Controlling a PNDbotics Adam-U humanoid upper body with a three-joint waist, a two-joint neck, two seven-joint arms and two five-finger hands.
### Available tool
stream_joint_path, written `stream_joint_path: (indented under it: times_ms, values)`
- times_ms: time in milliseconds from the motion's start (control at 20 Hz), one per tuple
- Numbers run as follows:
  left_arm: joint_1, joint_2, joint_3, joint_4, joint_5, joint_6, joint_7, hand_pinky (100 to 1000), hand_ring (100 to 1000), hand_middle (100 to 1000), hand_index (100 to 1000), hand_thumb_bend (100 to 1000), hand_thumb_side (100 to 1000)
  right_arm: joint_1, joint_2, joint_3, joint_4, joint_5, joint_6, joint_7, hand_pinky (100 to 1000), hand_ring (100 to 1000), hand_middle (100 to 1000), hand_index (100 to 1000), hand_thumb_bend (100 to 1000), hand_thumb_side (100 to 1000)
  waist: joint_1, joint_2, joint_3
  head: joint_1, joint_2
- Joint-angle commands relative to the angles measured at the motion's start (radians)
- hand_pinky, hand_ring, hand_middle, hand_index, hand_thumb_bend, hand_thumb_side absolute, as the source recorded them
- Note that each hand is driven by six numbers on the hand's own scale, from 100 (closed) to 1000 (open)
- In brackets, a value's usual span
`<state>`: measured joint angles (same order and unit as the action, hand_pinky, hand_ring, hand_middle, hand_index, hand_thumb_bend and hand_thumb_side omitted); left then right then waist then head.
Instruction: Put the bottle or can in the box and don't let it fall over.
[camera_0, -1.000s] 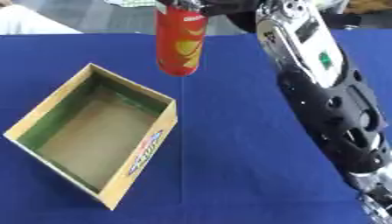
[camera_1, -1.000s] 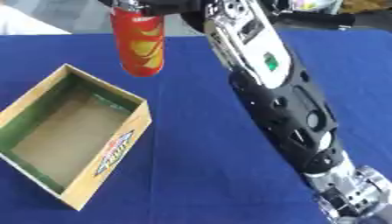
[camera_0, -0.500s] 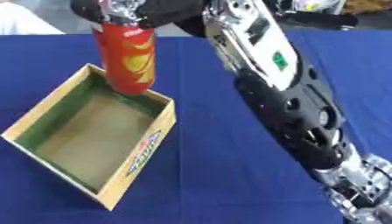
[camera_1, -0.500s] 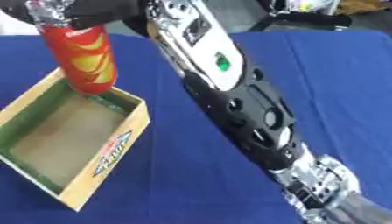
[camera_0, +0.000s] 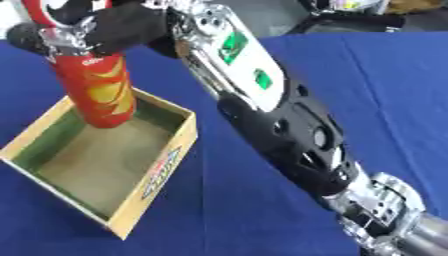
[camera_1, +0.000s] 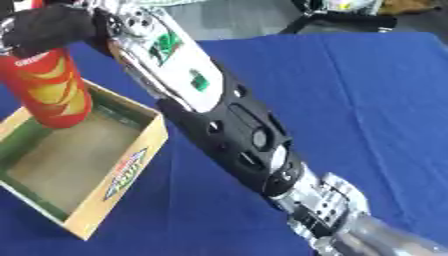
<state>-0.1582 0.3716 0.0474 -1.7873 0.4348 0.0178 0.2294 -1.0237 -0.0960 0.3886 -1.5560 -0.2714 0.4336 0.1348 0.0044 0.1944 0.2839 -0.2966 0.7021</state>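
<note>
A tall red can with yellow flame marks is held upright above the far end of an open cardboard box with green inner walls. My right hand reaches across from the right and is shut around the can. The can's base is well above the box floor. The right arm stretches diagonally over the blue table. My left hand does not show in either view.
A blue cloth covers the table. Dark equipment lies past the table's far edge. Open cloth extends right of the box and arm.
My right hand has carried the can to the left, from above the cloth behind the box to above the box's far end. The camera has also shifted.
</note>
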Motion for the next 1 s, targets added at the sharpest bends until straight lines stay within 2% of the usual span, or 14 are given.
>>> stream_joint_path:
  times_ms: [50, 550, 750, 900, 950, 1000]
  values:
    - [-0.011, 0.019, 0.017, -0.009, 0.004, -0.003, 0.013, 736, 942, 894, 849, 501, 905, -0.025, 0.025, 0.01, 0.015, 0.018, -0.011, 0.006, 910, 1000, 990, 395, 287, 100, 0.005, -0.013, 0.005, -0.008, 0.001]
    - [-0.004, 0.014, 0.042, 0.009, 0.011, -0.015, 0.047, 736, 942, 894, 847, 496, 900, 0.002, 0.082, 0.054, 0.05, 0.041, -0.017, -0.009, 909, 1000, 991, 400, 302, 100, 0.005, -0.012, 0.013, -0.019, 0.008]
    - [-0.001, 0.011, 0.051, 0.021, 0.013, -0.02, 0.058, 736, 942, 892, 847, 497, 897, 0.006, 0.091, 0.074, 0.069, 0.057, -0.027, -0.004, 912, 1000, 999, 432, 335, 100, 0.006, -0.01, 0.019, -0.025, 0.008]
    - [0.002, 0.01, 0.055, 0.024, 0.012, -0.023, 0.061, 735, 942, 891, 847, 498, 896, 0.007, 0.093, 0.081, 0.088, 0.07, -0.044, 0.011, 924, 1000, 1000, 555, 473, 128, 0.005, -0.008, 0.02, -0.024, 0.008]
    - [0.003, 0.01, 0.056, 0.025, 0.012, -0.023, 0.062, 735, 942, 890, 847, 498, 896, 0.007, 0.092, 0.082, 0.093, 0.078, -0.055, 0.021, 940, 1000, 1000, 743, 573, 180, 0.005, -0.008, 0.02, -0.023, 0.008]
    - [0.004, 0.01, 0.057, 0.026, 0.012, -0.023, 0.063, 735, 943, 890, 847, 498, 896, 0.007, 0.091, 0.082, 0.098, 0.091, -0.066, 0.036, 950, 1000, 1000, 819, 576, 192, 0.004, -0.007, 0.019, -0.022, 0.008]
